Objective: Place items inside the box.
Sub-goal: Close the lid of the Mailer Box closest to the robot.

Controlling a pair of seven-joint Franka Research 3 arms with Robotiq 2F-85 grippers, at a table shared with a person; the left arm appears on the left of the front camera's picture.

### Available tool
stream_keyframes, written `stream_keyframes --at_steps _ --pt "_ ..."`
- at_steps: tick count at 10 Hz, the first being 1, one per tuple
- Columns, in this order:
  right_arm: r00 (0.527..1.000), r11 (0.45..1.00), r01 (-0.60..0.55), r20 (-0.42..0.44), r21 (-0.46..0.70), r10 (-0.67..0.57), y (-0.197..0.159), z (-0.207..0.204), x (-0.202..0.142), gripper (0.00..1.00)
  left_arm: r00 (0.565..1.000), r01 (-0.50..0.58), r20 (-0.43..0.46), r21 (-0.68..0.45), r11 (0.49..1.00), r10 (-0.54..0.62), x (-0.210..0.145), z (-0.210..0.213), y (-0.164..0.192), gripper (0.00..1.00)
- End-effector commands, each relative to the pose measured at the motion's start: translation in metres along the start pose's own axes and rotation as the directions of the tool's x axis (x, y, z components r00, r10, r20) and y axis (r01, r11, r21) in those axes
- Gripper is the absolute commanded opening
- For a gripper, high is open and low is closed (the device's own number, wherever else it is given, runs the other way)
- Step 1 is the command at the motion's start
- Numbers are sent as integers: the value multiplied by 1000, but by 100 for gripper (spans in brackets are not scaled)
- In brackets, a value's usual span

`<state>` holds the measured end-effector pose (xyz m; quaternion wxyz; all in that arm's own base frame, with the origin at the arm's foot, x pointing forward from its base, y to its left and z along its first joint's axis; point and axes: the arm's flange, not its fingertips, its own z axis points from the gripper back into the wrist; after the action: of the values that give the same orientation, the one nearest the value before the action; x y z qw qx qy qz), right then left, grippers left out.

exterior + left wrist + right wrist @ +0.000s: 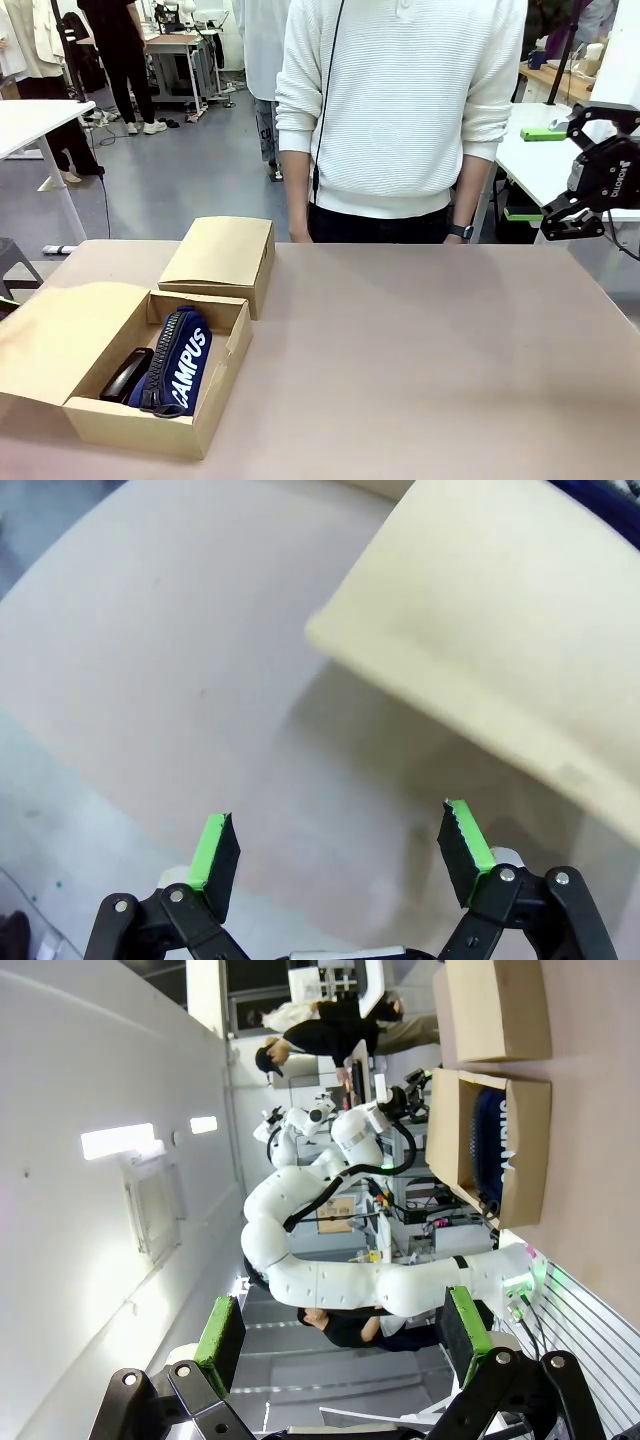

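Note:
An open cardboard box [140, 425] sits at the table's front left, its lid flap [60, 335] spread to the left. Inside lie a navy zip pouch [180, 360] with white lettering and a black stapler [125, 375] beside it on the left. My right gripper [572, 218] hangs high over the table's far right edge, open and empty. The right wrist view, rolled sideways, shows its open pads [222, 1332] and, far off, the box [525, 1150] with the pouch [490, 1135]. My left gripper [340, 848] is open and empty above the table, close to a box flap [500, 630].
A second, closed cardboard box [220, 255] stands just behind the open one. A person in a white sweater [400, 110] stands at the far edge, hands behind the table. The table [430, 360] is bare from its middle to the right. My left arm [350, 1280] shows in the right wrist view.

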<state>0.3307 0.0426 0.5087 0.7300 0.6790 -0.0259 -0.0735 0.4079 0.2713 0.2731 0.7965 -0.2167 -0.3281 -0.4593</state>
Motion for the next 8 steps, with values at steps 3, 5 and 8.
stream_keyframes --at_steps 3,5,8 --pt "1000 1000 -6 3 21 6 4 -1 0 100 997 -56 -44 35 998 58 -14 4 5 100" --pt "1000 1000 -6 3 21 6 4 -1 0 100 999 -41 -24 -14 999 41 -9 -8 1 100" --pt "1000 1000 -6 3 21 6 4 -1 0 100 999 -45 0 -87 995 45 -10 -26 -6 100"
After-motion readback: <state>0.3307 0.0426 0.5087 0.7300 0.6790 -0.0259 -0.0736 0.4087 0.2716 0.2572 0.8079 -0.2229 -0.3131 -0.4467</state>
